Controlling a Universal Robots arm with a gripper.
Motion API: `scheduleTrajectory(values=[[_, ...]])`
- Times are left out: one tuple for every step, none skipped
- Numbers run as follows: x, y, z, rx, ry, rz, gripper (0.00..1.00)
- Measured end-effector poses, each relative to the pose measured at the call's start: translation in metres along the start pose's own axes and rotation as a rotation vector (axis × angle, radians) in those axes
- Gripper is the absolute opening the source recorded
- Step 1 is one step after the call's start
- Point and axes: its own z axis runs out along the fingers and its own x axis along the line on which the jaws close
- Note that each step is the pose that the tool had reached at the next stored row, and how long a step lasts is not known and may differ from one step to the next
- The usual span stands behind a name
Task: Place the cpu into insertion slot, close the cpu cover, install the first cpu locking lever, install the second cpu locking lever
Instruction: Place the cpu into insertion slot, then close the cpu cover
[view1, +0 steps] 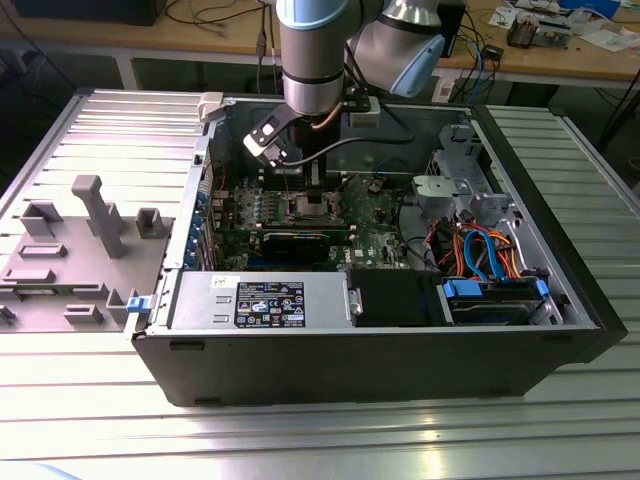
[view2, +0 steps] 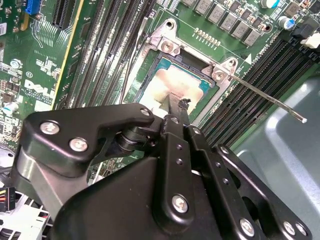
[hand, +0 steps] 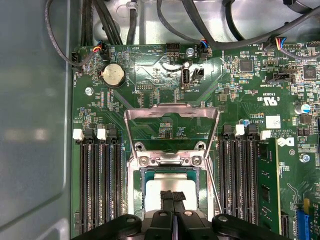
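From where I stand, the arm reaches straight down into the open black computer case (view1: 350, 350). Its black two-finger gripper (hand: 173, 196) has its fingers clenched together, with nothing that I can see between them. Directly under the fingertips (view2: 179, 107) lies the small flat square cpu (hand: 159, 182) with its dull silver top. It is already down inside the square dark insertion slot (hand: 134, 192) with the silver metal rim, on the green motherboard (hand: 150, 95). In the second wrist view the tips look to be touching the chip's top or sitting just above it; I can't tell which.

Just beyond the fingers, the thin silver frame of the cpu cover (hand: 172, 111) stands swung up and open, so nothing is shut over the chip yet. A thin steel wire locking lever (view2: 265, 95) sticks out free to one side of the fingers, unlatched. Long narrow black memory slots (hand: 97, 185) run on either side of the fingers.

My read is that placement is at its tail end. To do it well, the chip ought to lie flat, with its edges square within the rim on all sides and no corner riding high. Any touch from the clenched tips should go straight down and gently, because a sideways shove could drag the chip over those fine contacts. The fingers want to be held clear of the raised frame and the loose lever.
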Motion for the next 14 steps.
scheduleTrajectory(values=[[0.0,0.0,0.0,0.0001,0.0,0.0,0.11],[0.0,0.0,0.0,0.0001,0.0,0.0,0.11],[0.0,0.0001,0.0,0.0005,0.0,0.0,0.11],[0.0,0.0003,0.0,0.0009,-0.0001,0.0,0.11],[0.0,0.0003,0.0,0.0009,0.0,0.0,0.11],[0.0,0.0003,0.0,0.001,0.0,0.0,0.11],[0.0,0.0004,0.0,0.001,0.0,0.0,0.11],[0.0,0.0004,0.0,0.001,0.0,0.0,0.11],[0.0,0.0004,0.0,0.0011,0.0,0.0,0.11],[0.0,0.0004,0.0,0.0012,0.0,0.0,0.11],[0.0,0.0004,0.0,0.0012,0.0,0.0,0.11],[0.0,0.0004,0.0,0.0012,0.0,0.0,0.11],[0.0,0.0005,0.0,0.0013,0.0,0.0,0.11],[0.0,0.0005,0.0,0.0013,0.0,0.0,0.11]])
